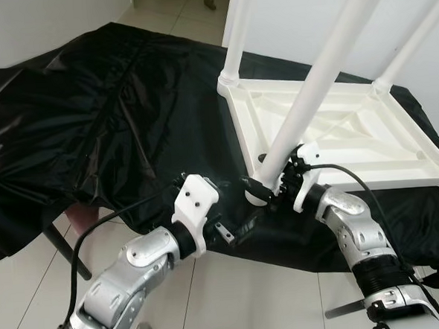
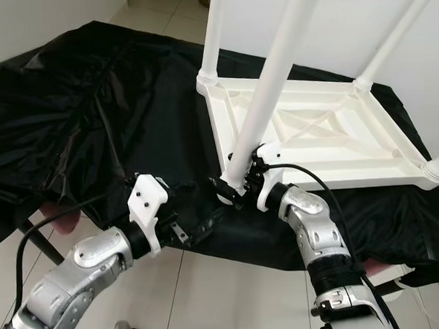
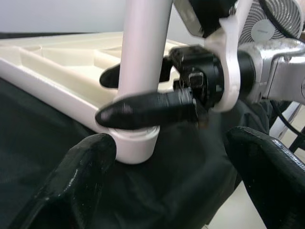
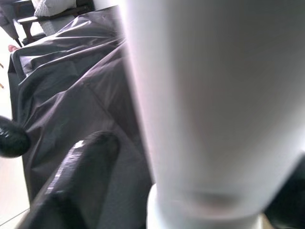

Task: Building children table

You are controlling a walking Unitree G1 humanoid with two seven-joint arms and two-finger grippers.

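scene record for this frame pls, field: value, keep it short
surface: black sheet draped over a low support
workpiece: white table top lying upside down on the sheet
legs: four white legs seated in corner sockets, pointing up
near leg: near leg at the corner closest to the robot
right gripper: right gripper open around the near leg's base
left gripper: left gripper open, beside that corner, not touching

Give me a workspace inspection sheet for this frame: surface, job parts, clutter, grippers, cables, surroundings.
Surface: black sheet draped over the work surface, wrinkled.
Job's things: white tabletop lies upside down, legs pointing up; near leg seated in its corner socket.
Clutter: nothing seen.
Grippers: right gripper open around the near leg just above the socket; left gripper open, just short of that corner.
Cables: black cable loops along the left arm; another on the right wrist.
Surroundings: white tiled floor, white wall.
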